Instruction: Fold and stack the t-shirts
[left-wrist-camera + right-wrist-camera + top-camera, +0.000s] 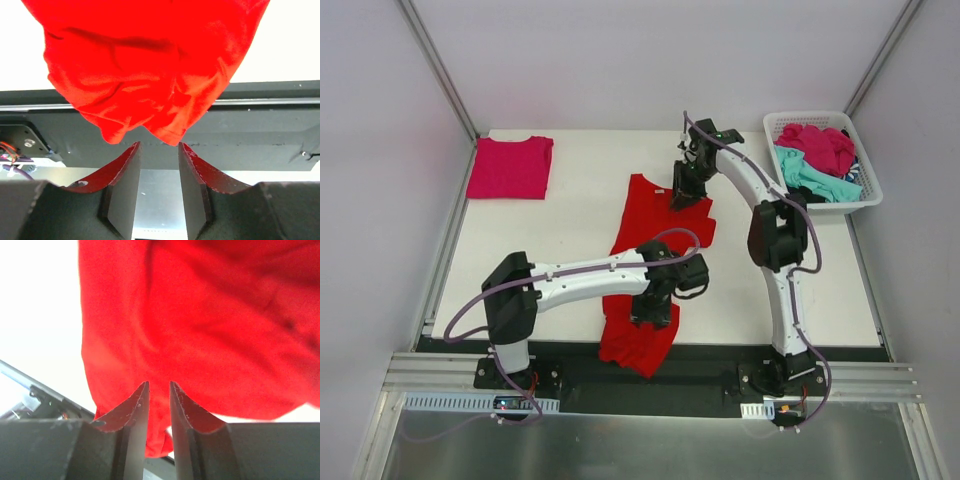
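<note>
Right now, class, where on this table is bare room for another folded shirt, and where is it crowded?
Free: the table between the folded pink t-shirt and the red t-shirt; also the near right corner, between the right arm and the basket. Crowded: the middle, where the left arm crosses the red t-shirt.

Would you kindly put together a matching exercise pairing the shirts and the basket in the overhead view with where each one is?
1 red t-shirt
2 folded magenta-pink t-shirt
3 teal t-shirt
4 white basket

A far left corner of the table
B inside the basket
C far right corner of the table
D middle of the table

Pairs: 1-D, 2-A, 3-B, 4-C
</note>
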Robot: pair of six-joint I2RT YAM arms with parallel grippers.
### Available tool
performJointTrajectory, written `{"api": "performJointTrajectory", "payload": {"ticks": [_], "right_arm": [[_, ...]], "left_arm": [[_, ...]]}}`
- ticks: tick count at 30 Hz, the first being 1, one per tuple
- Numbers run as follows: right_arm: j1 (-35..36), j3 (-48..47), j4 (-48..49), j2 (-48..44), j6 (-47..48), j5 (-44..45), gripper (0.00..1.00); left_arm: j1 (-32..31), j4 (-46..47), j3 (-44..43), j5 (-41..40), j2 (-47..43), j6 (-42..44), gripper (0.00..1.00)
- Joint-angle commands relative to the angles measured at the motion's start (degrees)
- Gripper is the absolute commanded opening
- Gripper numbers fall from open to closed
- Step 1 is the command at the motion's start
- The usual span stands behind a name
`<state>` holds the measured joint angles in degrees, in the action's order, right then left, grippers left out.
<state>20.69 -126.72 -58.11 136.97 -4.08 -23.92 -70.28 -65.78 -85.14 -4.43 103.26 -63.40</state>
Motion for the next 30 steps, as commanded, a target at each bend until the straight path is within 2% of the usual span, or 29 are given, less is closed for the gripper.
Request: {"api": "performJointTrajectory", "payload": {"ticks": [1,7,9,14,18,23,30], "right_arm": [[5.0,6.9,-1.1,-15.7,2.6,1.9,0.26],[8.8,20.2,1.2,-27.1,1.4,6.8,0.24],[8.7,25.8,2.9,-30.3,1.2,8.8,0.24],[7.9,31.8,2.3,-39.5,0.9,12.3,0.24],[8.1,37.9,2.5,-46.9,-0.9,15.9,0.23],[9.4,48.8,3.1,-57.3,-3.3,17.2,0.23],[17.4,58.1,0.5,-66.8,-8.0,22.5,0.23]], "left_arm": [[4.3,-7.3,-0.9,-7.0,-3.0,2.2,0.36],[13.0,-4.1,4.2,-11.7,-4.4,7.3,0.36],[17.7,-2.6,5.5,-11.8,-5.5,10.1,0.36],[26.5,2.0,5.5,-10.2,-4.8,16.9,0.36],[31.5,3.5,0.4,-9.4,-1.1,20.0,0.36],[33.6,4.7,-7.4,-5.2,6.1,25.3,0.36],[35.1,4.6,-19.7,-0.8,14.4,29.0,0.36]]}}
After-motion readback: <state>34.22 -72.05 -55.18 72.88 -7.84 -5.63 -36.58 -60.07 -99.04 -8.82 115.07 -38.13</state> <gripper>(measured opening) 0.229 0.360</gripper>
